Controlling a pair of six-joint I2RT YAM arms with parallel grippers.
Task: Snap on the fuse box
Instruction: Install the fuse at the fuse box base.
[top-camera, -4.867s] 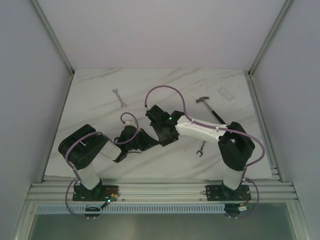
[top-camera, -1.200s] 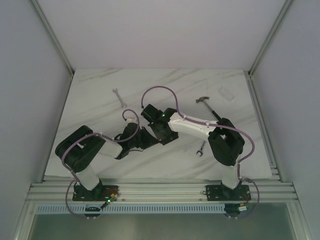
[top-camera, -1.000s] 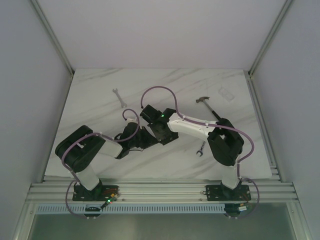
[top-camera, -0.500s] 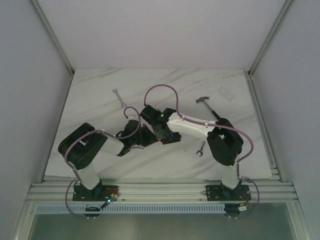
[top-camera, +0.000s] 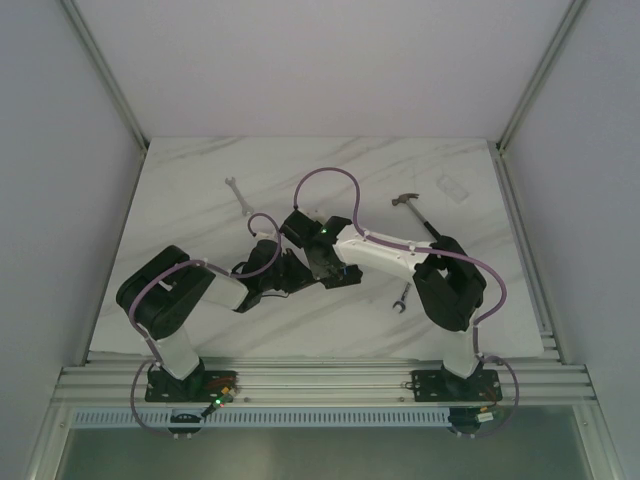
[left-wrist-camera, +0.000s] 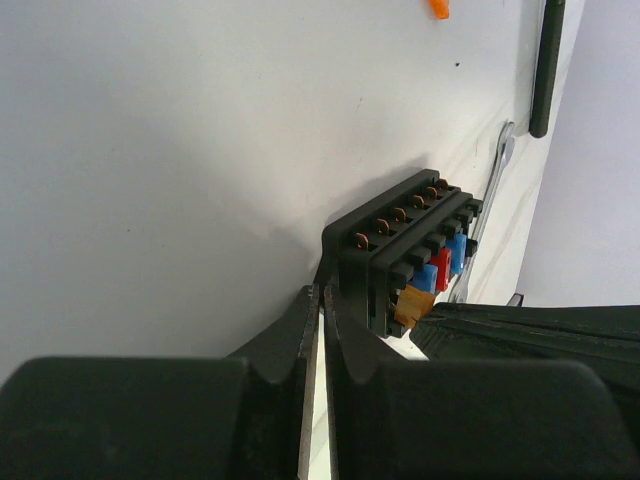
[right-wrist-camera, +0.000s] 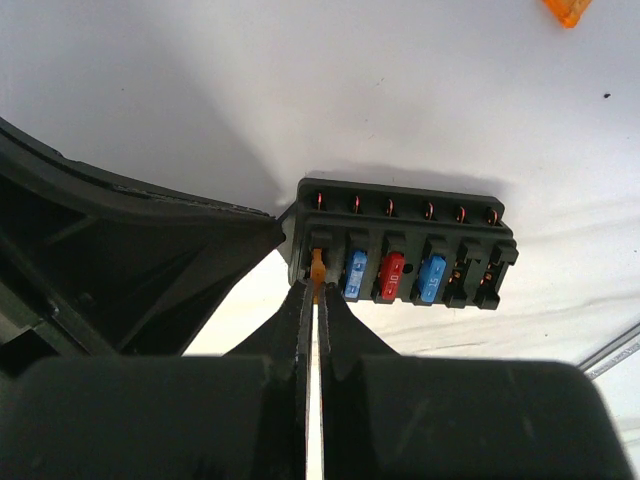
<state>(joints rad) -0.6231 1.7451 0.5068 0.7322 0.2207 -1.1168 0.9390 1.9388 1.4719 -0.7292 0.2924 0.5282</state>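
Observation:
The fuse box (right-wrist-camera: 400, 245) is a black block on the white table, with blue and red fuses (right-wrist-camera: 391, 276) in its row of slots. It also shows in the left wrist view (left-wrist-camera: 405, 245). My right gripper (right-wrist-camera: 317, 290) is shut on a small orange fuse (right-wrist-camera: 318, 266) that stands in the box's leftmost slot. My left gripper (left-wrist-camera: 325, 293) is shut, and its tips pinch the thin edge at the box's left end. In the top view both grippers meet at the table's middle (top-camera: 298, 265) and hide part of the box.
A loose orange piece (right-wrist-camera: 567, 8) lies beyond the box. A wrench (top-camera: 402, 297) and a hammer (top-camera: 420, 214) lie to the right. Another wrench (top-camera: 238, 195) lies at the back left. A clear plastic piece (top-camera: 452, 187) lies at the back right.
Both wrists have shifted slightly over the table's middle. The grippers stay close together over the box.

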